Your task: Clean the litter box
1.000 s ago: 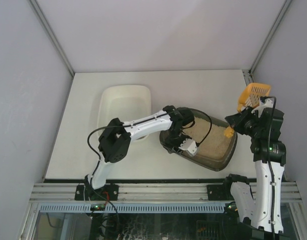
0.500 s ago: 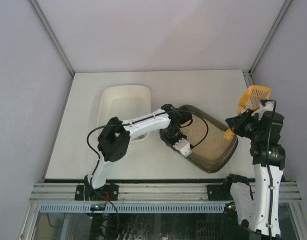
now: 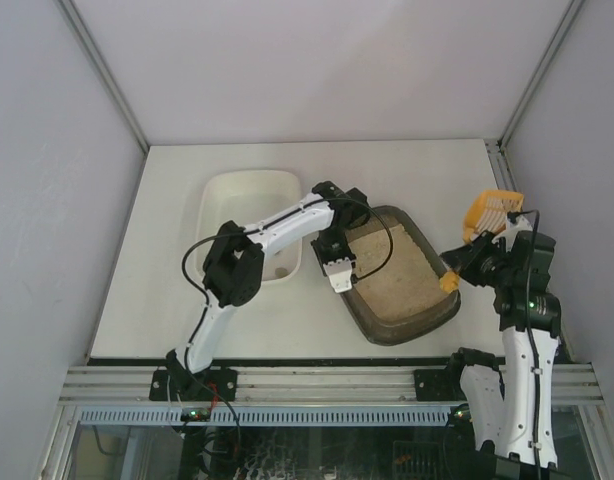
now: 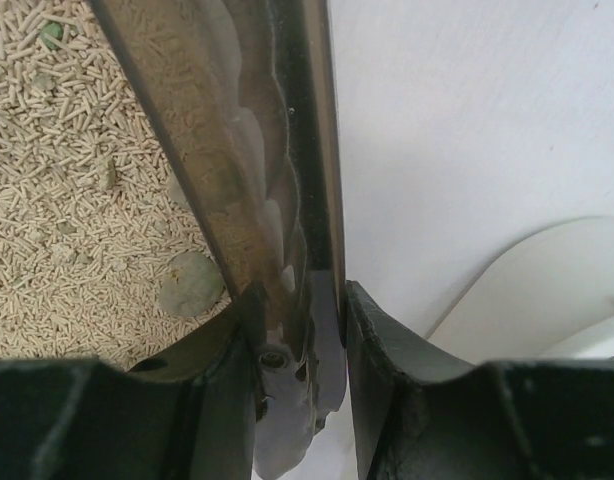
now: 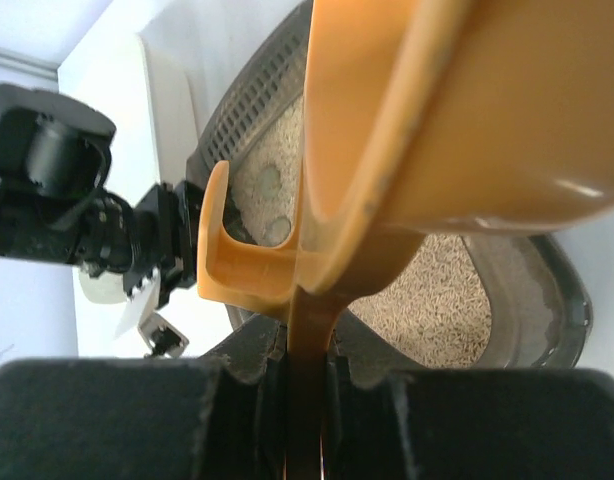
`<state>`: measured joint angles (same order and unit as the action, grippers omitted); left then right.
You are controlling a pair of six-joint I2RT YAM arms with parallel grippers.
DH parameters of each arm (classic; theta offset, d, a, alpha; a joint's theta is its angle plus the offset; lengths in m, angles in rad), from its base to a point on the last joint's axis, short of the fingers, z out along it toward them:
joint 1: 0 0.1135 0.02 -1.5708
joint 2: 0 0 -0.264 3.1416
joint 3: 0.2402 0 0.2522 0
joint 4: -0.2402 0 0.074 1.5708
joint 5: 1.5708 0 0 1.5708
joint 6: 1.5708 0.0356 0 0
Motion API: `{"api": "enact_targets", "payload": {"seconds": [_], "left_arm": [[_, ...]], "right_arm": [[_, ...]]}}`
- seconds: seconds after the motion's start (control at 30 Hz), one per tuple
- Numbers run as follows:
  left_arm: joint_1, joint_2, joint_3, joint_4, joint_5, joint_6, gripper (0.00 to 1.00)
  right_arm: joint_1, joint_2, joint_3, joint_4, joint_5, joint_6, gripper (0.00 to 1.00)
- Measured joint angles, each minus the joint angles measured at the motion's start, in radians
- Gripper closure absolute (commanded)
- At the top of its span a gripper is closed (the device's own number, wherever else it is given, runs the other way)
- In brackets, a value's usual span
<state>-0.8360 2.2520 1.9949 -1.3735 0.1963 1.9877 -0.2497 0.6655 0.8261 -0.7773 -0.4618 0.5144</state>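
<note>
The dark brown-grey litter box (image 3: 419,322) with beige litter sits at the centre right of the table. My left gripper (image 3: 336,268) is shut on its left rim (image 4: 312,180), one finger inside the tray and one outside. Greenish lumps (image 4: 190,284) lie in the litter near that rim. My right gripper (image 3: 465,266) is shut on the handle of an orange slotted scoop (image 3: 490,214), held up at the tray's right end. In the right wrist view the scoop (image 5: 467,110) fills the top, with the litter box (image 5: 572,300) below it.
A white rounded tub (image 3: 249,205) lies to the left of the litter box, close to it. Its edge shows in the left wrist view (image 4: 547,290). Grey walls enclose the table on three sides, and a metal rail runs along the near edge.
My left gripper has dragged the litter box's left end up and left, turning the tray. My right gripper with the scoop has shifted slightly down and left.
</note>
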Motion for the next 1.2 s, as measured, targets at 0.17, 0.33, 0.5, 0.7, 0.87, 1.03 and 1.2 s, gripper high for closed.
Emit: {"api": "enact_targets", "payload": {"seconds": [0.17, 0.33, 0.5, 0.7, 0.87, 1.03, 1.2], "left_arm": [[0.026, 0.022, 0.038, -0.008, 0.014, 0.058, 1.00], [0.050, 0.022, 0.035, 0.011, 0.052, 0.087, 1.00], [0.072, 0.022, 0.035, 0.021, 0.097, 0.095, 0.99], [0.092, -0.001, -0.008, 0.057, 0.163, 0.096, 0.67], [0.108, -0.055, -0.098, 0.130, 0.254, 0.094, 0.01], [0.119, -0.143, -0.190, 0.228, 0.377, 0.092, 0.00], [0.121, -0.256, -0.264, 0.362, 0.479, 0.092, 0.00]], "right_arm": [[-0.002, 0.008, -0.064, 0.000, -0.083, 0.007, 1.00], [-0.003, 0.031, -0.115, 0.006, -0.158, 0.020, 1.00], [0.052, 0.113, -0.154, 0.011, -0.258, 0.029, 1.00], [0.169, 0.246, -0.148, -0.003, -0.308, 0.034, 1.00], [0.241, 0.365, -0.062, -0.090, -0.261, -0.008, 1.00], [0.343, 0.523, 0.067, -0.140, -0.204, -0.057, 1.00], [0.383, 0.680, 0.140, -0.154, -0.202, -0.092, 1.00]]}}
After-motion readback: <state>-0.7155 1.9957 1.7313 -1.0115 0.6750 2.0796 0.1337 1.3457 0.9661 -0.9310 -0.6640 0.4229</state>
